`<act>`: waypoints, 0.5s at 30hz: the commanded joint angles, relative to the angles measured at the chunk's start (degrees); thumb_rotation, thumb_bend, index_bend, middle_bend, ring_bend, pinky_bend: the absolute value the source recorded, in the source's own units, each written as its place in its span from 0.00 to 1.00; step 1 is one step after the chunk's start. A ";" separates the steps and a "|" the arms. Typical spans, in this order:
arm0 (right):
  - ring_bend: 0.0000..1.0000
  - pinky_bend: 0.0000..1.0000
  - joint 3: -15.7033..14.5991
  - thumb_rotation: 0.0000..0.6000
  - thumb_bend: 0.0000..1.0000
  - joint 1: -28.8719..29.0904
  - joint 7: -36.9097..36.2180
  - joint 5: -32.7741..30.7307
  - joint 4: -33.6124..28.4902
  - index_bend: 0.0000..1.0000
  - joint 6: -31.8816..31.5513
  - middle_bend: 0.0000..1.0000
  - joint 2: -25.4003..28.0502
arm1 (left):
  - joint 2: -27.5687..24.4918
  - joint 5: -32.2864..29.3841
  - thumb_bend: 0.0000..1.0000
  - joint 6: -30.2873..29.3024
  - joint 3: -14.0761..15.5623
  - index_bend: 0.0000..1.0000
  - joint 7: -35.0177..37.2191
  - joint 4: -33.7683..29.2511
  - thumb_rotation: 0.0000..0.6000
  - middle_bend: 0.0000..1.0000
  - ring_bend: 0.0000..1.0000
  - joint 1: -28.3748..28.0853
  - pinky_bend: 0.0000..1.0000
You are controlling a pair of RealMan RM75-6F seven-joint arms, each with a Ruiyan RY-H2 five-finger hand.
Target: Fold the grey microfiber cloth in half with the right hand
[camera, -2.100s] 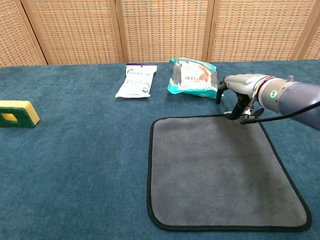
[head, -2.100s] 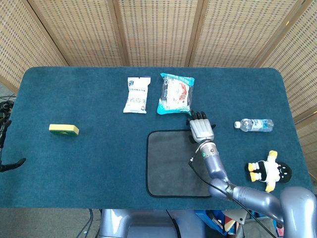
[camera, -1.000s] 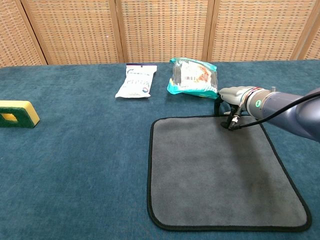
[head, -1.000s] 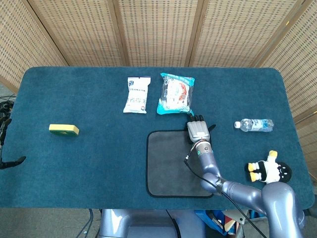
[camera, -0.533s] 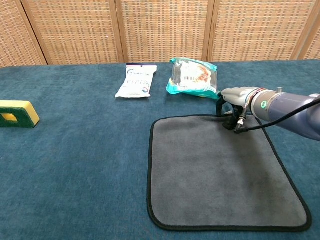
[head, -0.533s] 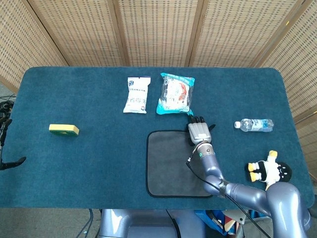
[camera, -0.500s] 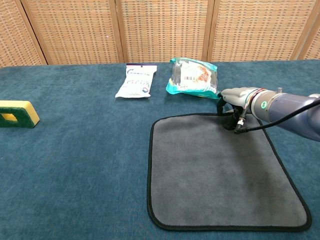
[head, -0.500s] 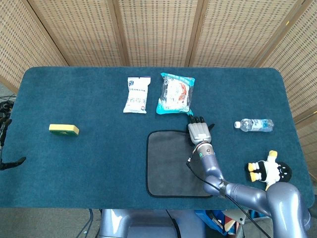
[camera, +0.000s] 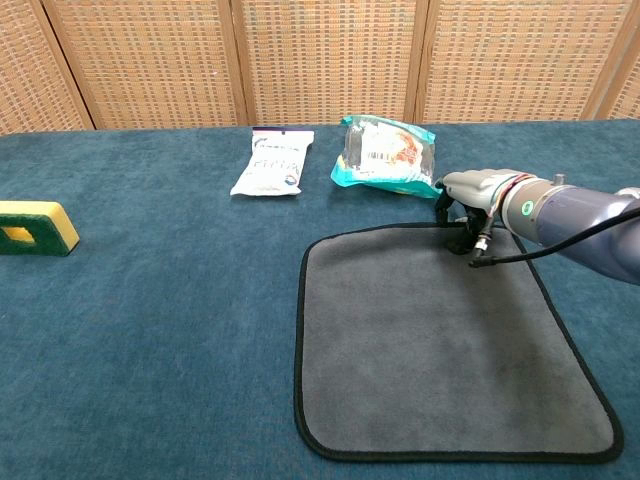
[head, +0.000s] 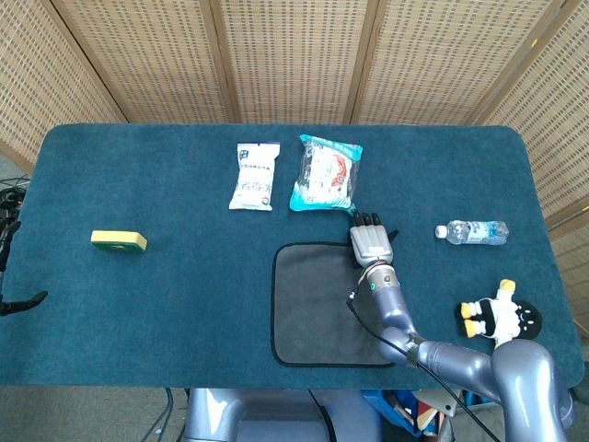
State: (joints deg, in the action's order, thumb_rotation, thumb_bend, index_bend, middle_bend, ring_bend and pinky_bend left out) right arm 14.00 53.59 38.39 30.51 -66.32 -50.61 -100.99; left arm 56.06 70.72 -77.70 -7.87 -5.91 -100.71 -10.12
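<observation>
Teal felt covers the desk (head: pixel 166 193), which is backed by folding screens of woven cane in wooden frames. Nearest the robot, the grey microfiber cloth (camera: pixel 440 340) is laid flat and unfolded on the right half of the desk, its black-stitched border showing on all sides; only its far edge is raised a little where it is gripped. To the right of the cloth, near the desk's right edge, a small plush penguin (head: pixel 497 318) is seen lying in the head view. At the cloth's far right corner the right hand (camera: pixel 470 200) is placed palm down, and its fingers (camera: pixel 458 238) are curled downward and closed on the cloth's far hem, which is pinched and slightly lifted there. The silver forearm is stretched back from the hand toward the robot along the cloth's right side. Far to the left, apart from everything else, a yellow sponge with a green backing (camera: pixel 35 226) is set. Right of the hand, a small clear water bottle (head: pixel 471 232) is laid on its side. Just beyond the hand, a teal snack bag (camera: pixel 385 153) is laid flat, and a white packet (camera: pixel 272 162) is placed beside it on its left. The left hand is shown at the left edge of the head view.
</observation>
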 commanded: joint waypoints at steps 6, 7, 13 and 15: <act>0.00 0.00 -0.44 1.00 0.51 -0.74 -1.13 2.88 -2.38 0.64 -1.19 0.00 1.01 | -0.09 0.16 0.11 -0.15 0.07 0.00 0.24 -0.06 1.00 0.00 0.00 0.09 0.00; 0.00 0.00 -0.61 1.00 0.51 -0.93 -1.29 3.44 -2.98 0.64 -1.45 0.00 1.32 | -0.12 0.24 0.11 -0.15 0.09 0.00 0.30 -0.09 1.00 0.00 0.00 0.09 0.00; 0.00 0.00 -2.37 1.00 0.51 -2.91 -3.12 8.46 -7.07 0.64 -3.54 0.00 3.55 | -0.36 0.68 0.11 -0.24 0.25 0.00 0.79 -0.21 1.00 0.00 0.00 0.21 0.00; 0.00 0.00 -3.05 1.00 0.51 -3.55 -3.55 9.87 -8.25 0.64 -4.13 0.00 4.24 | -0.41 0.88 0.11 -0.28 0.32 0.00 0.90 -0.25 1.00 0.00 0.00 0.24 0.00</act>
State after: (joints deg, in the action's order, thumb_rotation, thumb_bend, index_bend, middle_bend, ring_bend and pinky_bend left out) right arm 11.72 50.81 35.47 39.12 -73.42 -54.01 -97.57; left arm 55.69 71.49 -77.95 -7.59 -5.08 -100.93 -9.91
